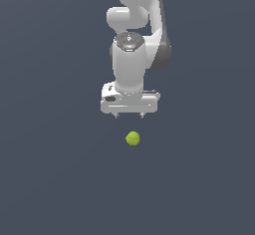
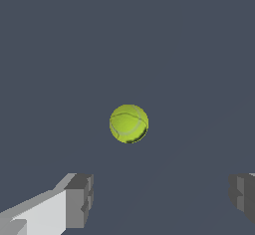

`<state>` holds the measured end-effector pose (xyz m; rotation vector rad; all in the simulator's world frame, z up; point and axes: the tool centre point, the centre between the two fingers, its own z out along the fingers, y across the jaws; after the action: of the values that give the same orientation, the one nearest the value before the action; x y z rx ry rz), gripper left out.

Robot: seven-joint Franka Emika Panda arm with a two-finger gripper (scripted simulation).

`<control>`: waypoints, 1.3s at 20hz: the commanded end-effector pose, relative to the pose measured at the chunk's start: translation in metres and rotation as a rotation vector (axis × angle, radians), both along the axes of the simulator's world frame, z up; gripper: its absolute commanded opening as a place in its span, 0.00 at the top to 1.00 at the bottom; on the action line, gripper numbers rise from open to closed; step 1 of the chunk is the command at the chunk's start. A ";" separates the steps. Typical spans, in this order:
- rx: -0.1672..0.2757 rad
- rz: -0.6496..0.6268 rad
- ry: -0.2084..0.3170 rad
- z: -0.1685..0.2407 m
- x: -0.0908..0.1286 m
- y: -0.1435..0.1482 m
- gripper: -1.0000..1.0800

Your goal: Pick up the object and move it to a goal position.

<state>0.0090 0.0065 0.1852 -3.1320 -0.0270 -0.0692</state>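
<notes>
The object is a small yellow-green ball (image 1: 132, 138) with faint seam lines, lying on the dark grey floor. It shows again in the wrist view as the ball (image 2: 129, 123), near the middle of the picture. My gripper (image 1: 129, 115) hangs above it, pointing down, a short gap away from it. The fingers stand wide apart and hold nothing; in the wrist view one fingertip (image 2: 79, 199) and the other (image 2: 243, 195) frame a gap much wider than the ball.
The white arm (image 1: 132, 55) rises behind the gripper toward the top of the exterior view. The flat dark grey floor (image 1: 50, 179) fills everything around.
</notes>
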 end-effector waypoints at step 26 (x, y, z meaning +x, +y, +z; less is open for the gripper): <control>-0.017 0.041 0.033 -0.030 0.002 0.018 0.04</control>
<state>0.0086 0.0247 0.1615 -3.1479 -0.0962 -0.0200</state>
